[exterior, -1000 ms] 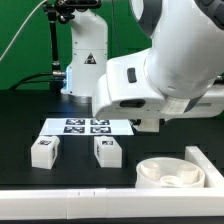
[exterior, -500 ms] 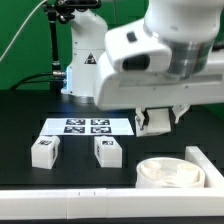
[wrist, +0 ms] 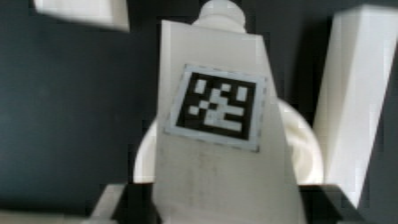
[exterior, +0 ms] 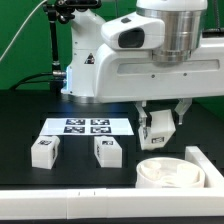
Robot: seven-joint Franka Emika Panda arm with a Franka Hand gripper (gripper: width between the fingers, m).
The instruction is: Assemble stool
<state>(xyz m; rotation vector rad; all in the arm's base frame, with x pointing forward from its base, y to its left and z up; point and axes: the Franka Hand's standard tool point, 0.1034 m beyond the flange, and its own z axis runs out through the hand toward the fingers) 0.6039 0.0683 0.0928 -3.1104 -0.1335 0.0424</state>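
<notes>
My gripper (exterior: 160, 112) is shut on a white blocky stool leg (exterior: 158, 128) with a black-and-white tag and holds it in the air above the round white seat (exterior: 170, 172), which lies at the front on the exterior view's right. In the wrist view the held leg (wrist: 214, 130) fills the middle, its tag facing the camera, with dark fingers (wrist: 132, 205) on both sides and the seat's curved rim (wrist: 299, 140) behind it. Two more tagged legs (exterior: 44, 150) (exterior: 107, 151) lie on the black table in front of the marker board.
The marker board (exterior: 87, 126) lies flat behind the two legs. A long white border rail (exterior: 70, 204) runs along the front, and another rail (exterior: 200, 160) stands to the seat's right. The arm's white base (exterior: 85, 60) stands at the back.
The arm has shifted slightly to the right and turned the gripper, bringing it and the held leg into fuller view; the leg now hangs more upright over the seat. The two legs on the table have not moved.
</notes>
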